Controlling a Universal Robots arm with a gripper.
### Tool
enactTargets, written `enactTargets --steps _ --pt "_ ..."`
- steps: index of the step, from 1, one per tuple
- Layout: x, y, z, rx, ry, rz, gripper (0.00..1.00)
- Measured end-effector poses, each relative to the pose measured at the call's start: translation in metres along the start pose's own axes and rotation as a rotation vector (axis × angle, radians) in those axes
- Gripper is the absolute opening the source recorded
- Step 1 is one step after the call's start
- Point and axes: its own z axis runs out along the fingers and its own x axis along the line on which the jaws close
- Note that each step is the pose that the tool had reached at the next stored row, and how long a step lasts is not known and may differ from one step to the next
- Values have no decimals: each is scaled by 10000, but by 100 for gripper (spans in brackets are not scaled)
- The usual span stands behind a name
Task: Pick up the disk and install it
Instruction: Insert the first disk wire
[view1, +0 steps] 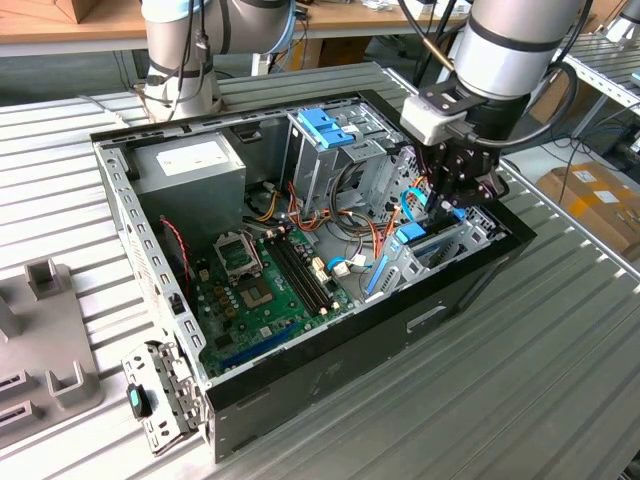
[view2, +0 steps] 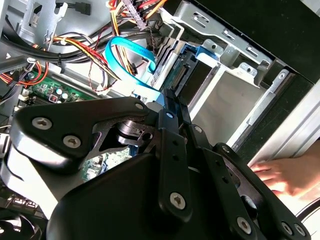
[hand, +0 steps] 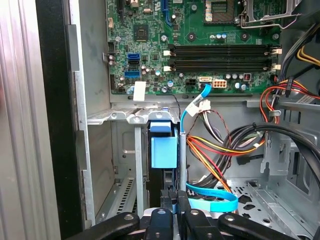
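Case: open on its side (view1: 330, 375), on the slatted table.
Supply: grey box (view1: 190, 165) in the far corner, on the exterior view's left.
Board: green (view1: 262, 290), flat on the case floor, next along.
Cage: tall metal one with a blue bracket (view1: 325, 128) on top, past the board.
Disk: I see it (view1: 413, 236) (hand: 164, 150) (view2: 186, 75) standing on edge in the bay at the exterior view's right end.
Gripper: directly over the disk (view1: 452, 200) (hand: 174, 197) (view2: 171, 100), fingers pressed together, tips at its edge; I cannot tell if they pinch it.
Hand: a person's (view2: 287, 175), outside the case wall.
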Motion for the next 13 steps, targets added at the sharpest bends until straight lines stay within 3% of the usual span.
enactTargets --steps 13 --pt "-1 4 25 -1 4 -1 16"
